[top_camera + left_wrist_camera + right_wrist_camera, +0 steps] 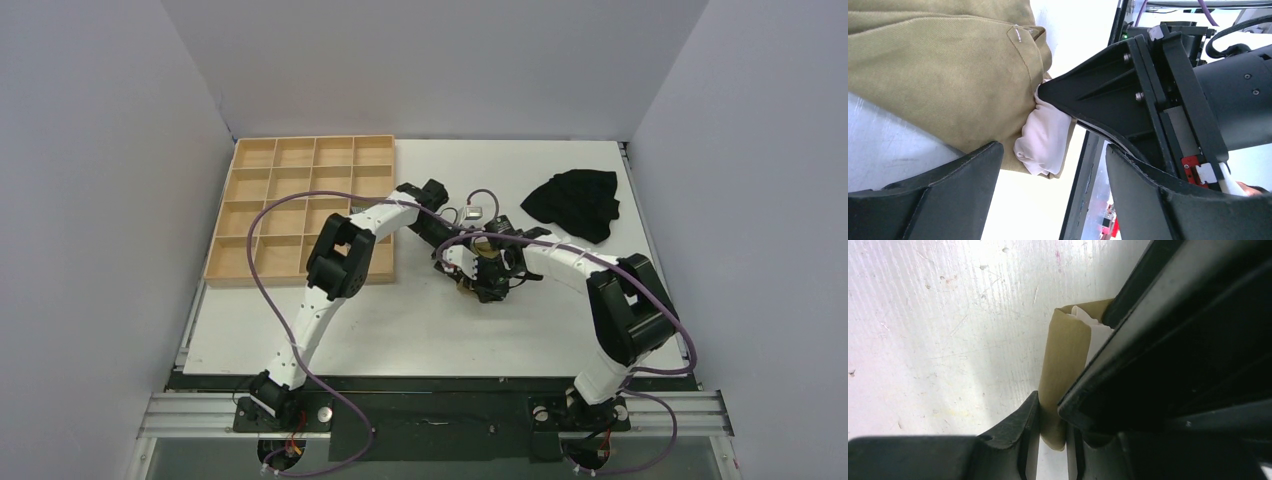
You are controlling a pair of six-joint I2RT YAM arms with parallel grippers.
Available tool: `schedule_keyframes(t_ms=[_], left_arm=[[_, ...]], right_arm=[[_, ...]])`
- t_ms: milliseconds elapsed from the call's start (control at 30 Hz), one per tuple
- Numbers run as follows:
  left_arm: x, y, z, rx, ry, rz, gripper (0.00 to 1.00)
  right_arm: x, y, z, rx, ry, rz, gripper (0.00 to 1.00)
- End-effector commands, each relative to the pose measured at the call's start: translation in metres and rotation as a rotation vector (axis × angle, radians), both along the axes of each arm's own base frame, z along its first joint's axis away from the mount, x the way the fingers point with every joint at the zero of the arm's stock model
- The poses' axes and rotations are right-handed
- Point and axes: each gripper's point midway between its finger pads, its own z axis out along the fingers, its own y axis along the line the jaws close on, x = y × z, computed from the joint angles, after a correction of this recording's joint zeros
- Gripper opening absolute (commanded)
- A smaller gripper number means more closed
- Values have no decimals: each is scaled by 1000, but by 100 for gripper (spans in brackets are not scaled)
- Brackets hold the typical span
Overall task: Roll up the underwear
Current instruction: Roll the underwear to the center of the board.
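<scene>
My right claw clamps a thin fold of the underwear at lower centre, so any slip could unroll it.

Top external: fixed high behind both arm bases, angled down and forward over the whole bench. It is far off with a wide field, and the side walls are in frame.

Left wrist: very near and low, looking out between the fingers of the left gripper at the underwear, with the right gripper seen side-on.

Right wrist: nearer still, looking down its own fingers onto the bench surface.

Shared: both wrist views hold the same khaki fold with its white panel. The top view has that spot mid-bench, largely covered by the arms.
</scene>
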Motion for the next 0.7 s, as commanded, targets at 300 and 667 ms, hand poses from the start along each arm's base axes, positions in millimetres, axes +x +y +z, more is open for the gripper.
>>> schedule_keyframes(t_ms=[300, 667], left_arm=[[26, 53, 15, 112, -212, -14, 77], [18, 81, 33, 81, -308, -23, 78]], right_arm=[[-58, -65, -29, -251, 274, -92, 0], [-56, -58, -24, -224, 347, -101, 0]])
